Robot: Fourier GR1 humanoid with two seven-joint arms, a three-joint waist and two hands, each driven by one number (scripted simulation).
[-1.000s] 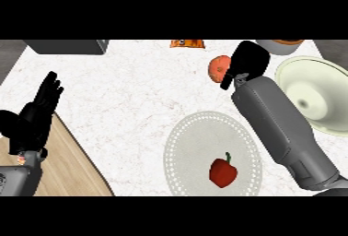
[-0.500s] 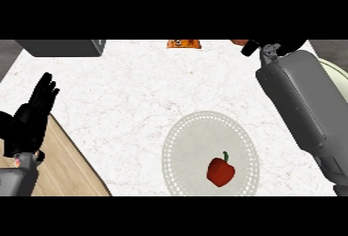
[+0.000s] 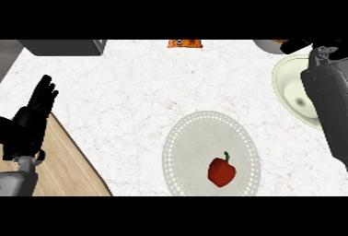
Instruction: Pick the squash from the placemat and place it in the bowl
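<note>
Left hand (image 3: 32,120) open, resting at left edge | right hand (image 3: 297,45) at top edge by bowl (image 3: 289,99), grip I cannot tell | squash: I cannot locate it | placemat (image 3: 204,133) carries red pepper (image 3: 222,171)

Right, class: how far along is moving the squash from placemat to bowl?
Partway, it seems: the placemat holds only a red pepper, no squash. In hand: unclear; the right hand is mostly cut off at the top edge. Still to do: the pale bowl shows no squash. The left hand rests open.
</note>
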